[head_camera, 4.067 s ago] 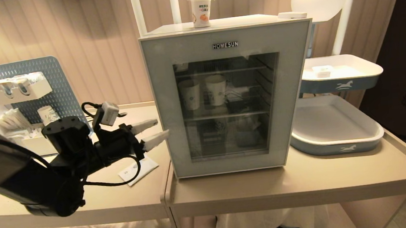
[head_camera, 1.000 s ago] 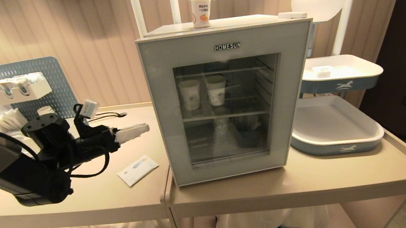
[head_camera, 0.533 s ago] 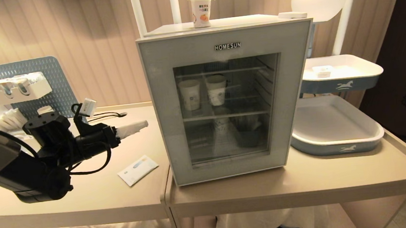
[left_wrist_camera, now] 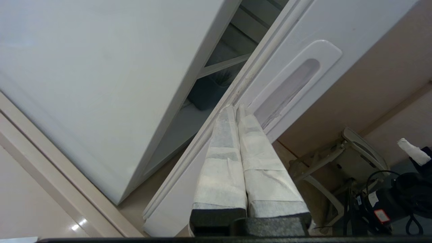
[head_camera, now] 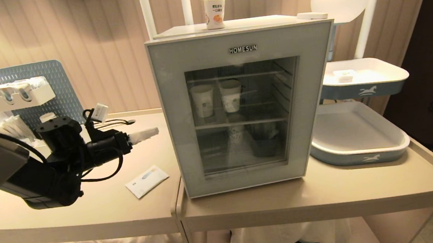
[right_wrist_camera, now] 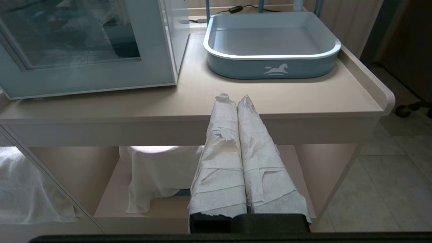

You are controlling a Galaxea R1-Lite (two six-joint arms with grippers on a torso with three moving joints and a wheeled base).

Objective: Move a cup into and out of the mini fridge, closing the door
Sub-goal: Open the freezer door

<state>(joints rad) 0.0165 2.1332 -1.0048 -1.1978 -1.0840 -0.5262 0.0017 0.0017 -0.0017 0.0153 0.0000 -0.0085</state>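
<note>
Left fingers: pressed together with nothing between them, on the left gripper, which is held level above the table.
Fingertips' aim: in the left wrist view the tips point at the edge of the mini fridge door, beside its long recessed handle and close to the seam where the door meets the cabinet; whether they touch the door cannot be told.
Door: the door stands slightly ajar just ahead of the left fingers; the wrist view shows a wedge of gap with shelves and a dark container inside.
Cup: the cup sits upright on top of the fridge, well above and beyond the left fingers, untouched.
Behind the glass: two taller paper cups on the upper wire shelf.
Below the left fingers: a small white packet lies flat on the table.
Right fingers: the right gripper has its wrapped fingers together and empty, low in front of the table edge, with a blue tray on the table beyond them.
</note>
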